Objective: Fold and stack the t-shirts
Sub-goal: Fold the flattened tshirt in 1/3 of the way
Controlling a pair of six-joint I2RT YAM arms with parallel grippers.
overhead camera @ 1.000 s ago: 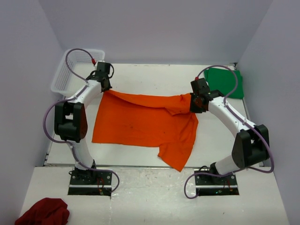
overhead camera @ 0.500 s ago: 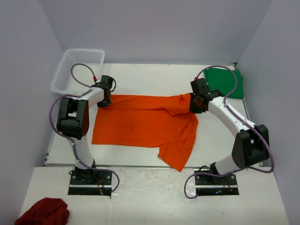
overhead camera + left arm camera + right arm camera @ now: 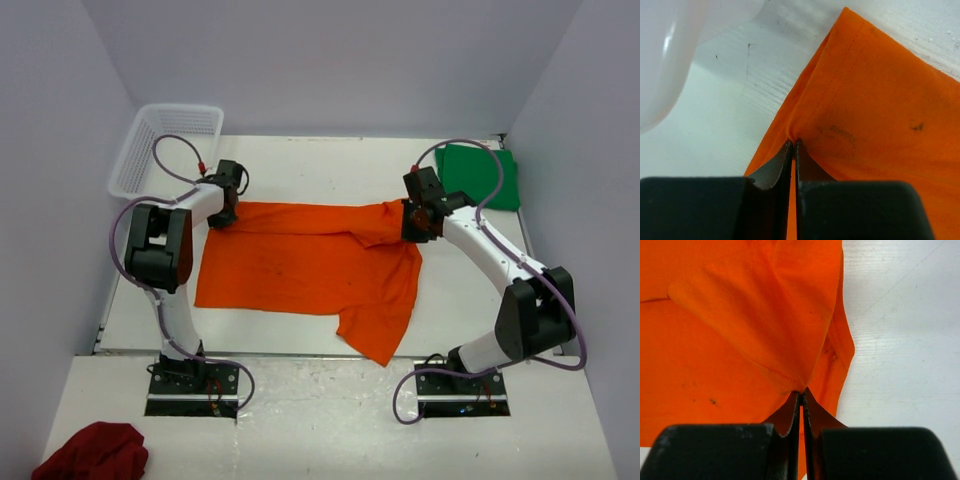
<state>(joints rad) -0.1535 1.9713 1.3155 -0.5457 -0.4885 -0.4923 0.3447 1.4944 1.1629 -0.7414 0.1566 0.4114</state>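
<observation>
1. Presently, the orange shirt [image 3: 300, 265] lies spread mid-frame on the worktop [image 3: 330, 165], its long axis running left to right.
2. Left arm [image 3: 200, 205]: jaws pinched together on the shirt's upper-left corner. Right arm [image 3: 480, 245]: jaws clamped on its upper-right corner.
3. The cloth lies below both jaws in the frame, toward the arm bases, and each arm is nearest its own corner.
4. The green shirt [image 3: 465, 175] sits at upper right, apart.

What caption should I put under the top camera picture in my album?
Left end effector and right end effector pinch the orange t-shirt on the table; green t-shirt lies nearby.
</observation>
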